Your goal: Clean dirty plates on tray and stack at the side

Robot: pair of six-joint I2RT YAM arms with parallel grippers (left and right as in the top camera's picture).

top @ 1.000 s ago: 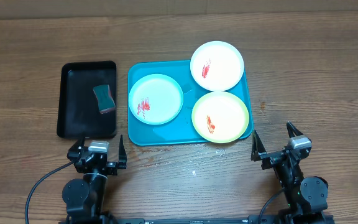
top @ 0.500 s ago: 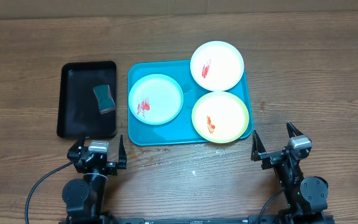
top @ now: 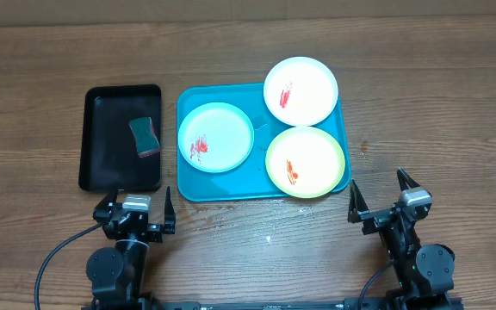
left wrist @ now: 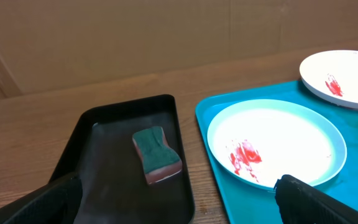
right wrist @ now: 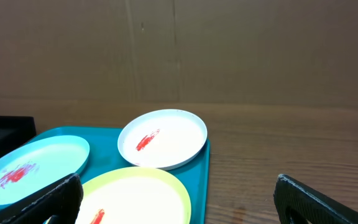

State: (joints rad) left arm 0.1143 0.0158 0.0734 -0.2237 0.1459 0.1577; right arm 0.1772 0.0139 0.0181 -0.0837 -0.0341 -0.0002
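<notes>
No cleaning is seen done: the red-smeared white plate (top: 300,90), light blue plate (top: 216,137) and yellow-green plate (top: 306,161) are found on the turquoise tray (top: 192,185) mid-frame, with left tool (top: 136,207) and right tool (top: 379,195) spread wide, empty, at bottom.

Three plates (top: 216,138) crowd the tray (top: 222,188); bare table (top: 257,228) lies before it.

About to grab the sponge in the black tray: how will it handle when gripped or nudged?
The sponge looks like soft foam, so it will probably squash in a grip and weigh little. It lies flat on a broad face, so rolling or tipping seems unlikely. On the glossy black tray a push may slide it.
</notes>
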